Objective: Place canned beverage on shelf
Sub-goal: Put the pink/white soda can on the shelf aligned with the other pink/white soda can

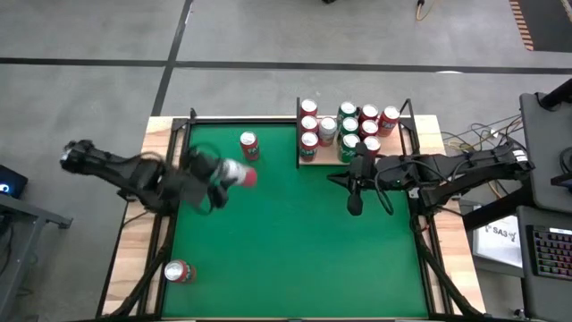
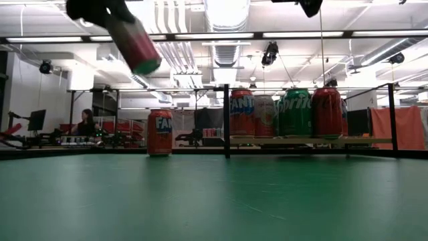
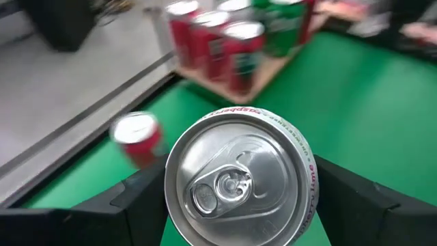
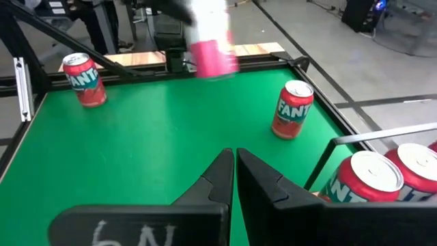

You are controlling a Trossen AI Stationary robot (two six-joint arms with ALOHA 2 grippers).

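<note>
A red beverage can (image 1: 239, 175) hangs tilted in the air over the green table's left half, with my left gripper (image 1: 222, 177) shut on it. The low view shows the can (image 2: 134, 43) high up, its lower end slanting down. The pale wooden shelf (image 1: 329, 159) with black rods stands at the far middle and bears several upright red and green cans (image 1: 349, 125). My right gripper (image 1: 355, 204) hovers shut just in front of the shelf and touches nothing. My left gripper pinches the can's round side wall (image 3: 171, 205) between its two fingers (image 3: 133, 201), one on each side. The can lies along the fingers, its silver pull-tab top (image 3: 235, 181) toward the wrist. It is lifted clear of the table and slants down toward the table's right.
One red can (image 1: 249, 146) stands on the felt at the far left, left of the shelf. Another red can (image 1: 179, 272) sits near the front left corner. Black rails edge the table (image 1: 295, 259), and the felt between the arms holds no objects.
</note>
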